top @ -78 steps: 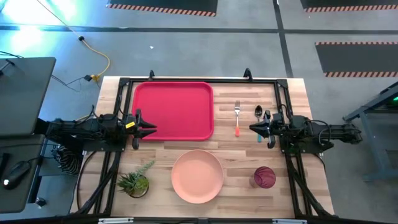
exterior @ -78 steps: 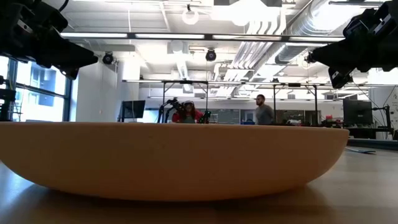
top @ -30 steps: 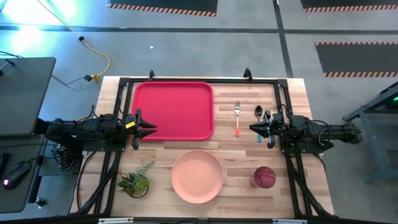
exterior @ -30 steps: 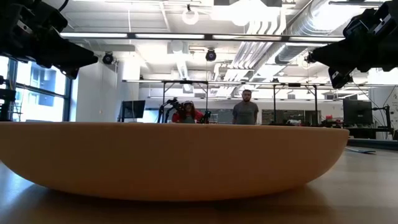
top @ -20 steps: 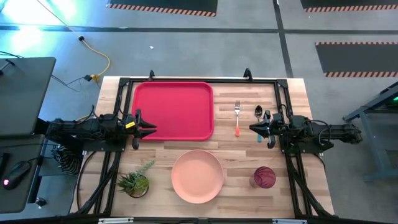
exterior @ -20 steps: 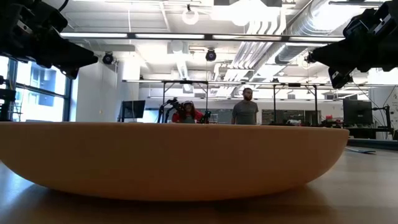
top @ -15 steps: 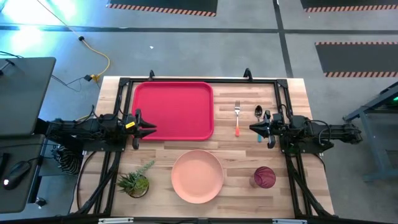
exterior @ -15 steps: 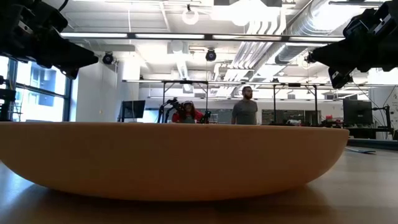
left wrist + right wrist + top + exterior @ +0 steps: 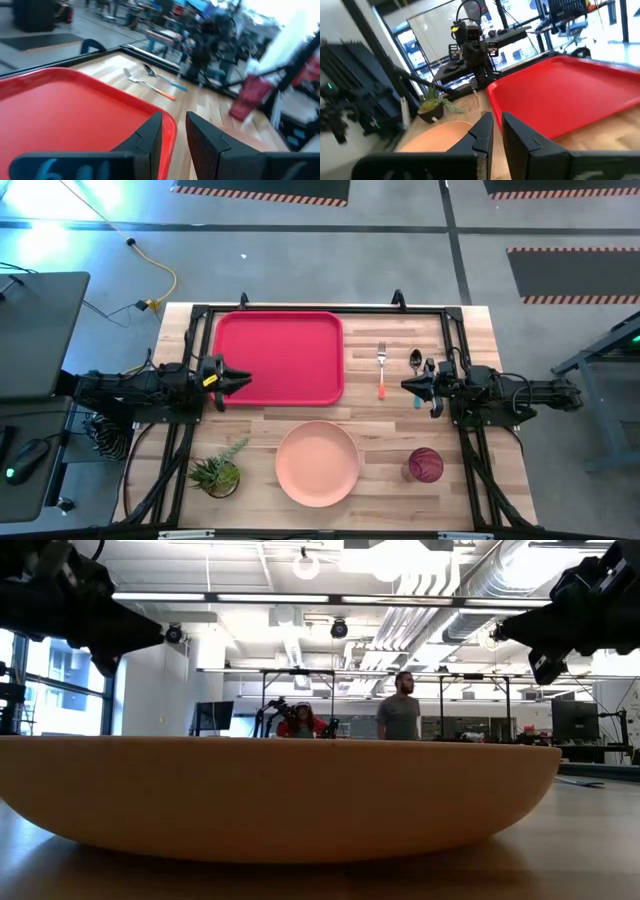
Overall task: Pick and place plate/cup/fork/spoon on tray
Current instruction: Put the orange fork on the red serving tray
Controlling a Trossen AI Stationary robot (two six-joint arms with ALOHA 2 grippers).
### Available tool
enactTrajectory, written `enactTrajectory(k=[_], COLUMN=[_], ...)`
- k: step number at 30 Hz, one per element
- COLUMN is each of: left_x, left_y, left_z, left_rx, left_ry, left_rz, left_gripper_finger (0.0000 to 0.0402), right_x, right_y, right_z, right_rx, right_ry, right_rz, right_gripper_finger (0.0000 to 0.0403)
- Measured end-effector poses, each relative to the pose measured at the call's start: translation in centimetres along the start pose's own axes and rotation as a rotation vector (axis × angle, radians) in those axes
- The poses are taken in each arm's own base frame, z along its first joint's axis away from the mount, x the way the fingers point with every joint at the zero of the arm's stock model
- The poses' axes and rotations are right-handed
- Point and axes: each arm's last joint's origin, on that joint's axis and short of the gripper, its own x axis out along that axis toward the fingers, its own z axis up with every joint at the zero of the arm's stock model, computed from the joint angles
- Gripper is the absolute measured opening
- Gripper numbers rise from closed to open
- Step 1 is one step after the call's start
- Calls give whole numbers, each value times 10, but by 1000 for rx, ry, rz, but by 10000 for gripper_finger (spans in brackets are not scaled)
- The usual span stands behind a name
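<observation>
The left gripper, fingers part open, sits at the tray edge; the right gripper, nearly shut, is beside the spoon. Nothing is held. The thin spoon could slip away.

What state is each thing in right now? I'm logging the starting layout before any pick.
tray: flat on table, nothing on it.
plate: upright on table, off tray.
cup: on table beside plate.
fork: lying flat, untouched.
spoon: lying flat beside fork.
plant: standing near plate.
left gripper: part open, empty, at tray's edge.
right gripper: nearly shut, empty, by spoon.
</observation>
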Motion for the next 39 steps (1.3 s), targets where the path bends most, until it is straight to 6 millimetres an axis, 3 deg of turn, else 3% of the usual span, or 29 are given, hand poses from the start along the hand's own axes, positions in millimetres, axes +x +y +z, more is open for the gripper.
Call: enactTrajectory(k=[8, 18, 26, 32, 39], left_x=[0, -1, -2, -2, -2], left_y=[1, -2, -4, -4, -4], left_z=[7, 16, 20, 20, 20], left_rx=[-102, -69, -85, -84, -84], left_ry=[-97, -189, -232, -232, -233], left_rz=[77, 45, 30, 30, 34], left_gripper_finger=[76, 76, 76, 76, 76], right_x=[-2, -14, -34, -34, -12], right_y=[3, 12, 30, 43, 56], right_z=[17, 50, 97, 133, 167], right_rx=[144, -25, -124, -166, -207], right_ry=[-220, -566, -720, -733, -590], right_rz=[-56, -109, -131, -243, -390], right_gripper_finger=[30, 30, 30, 30, 30])
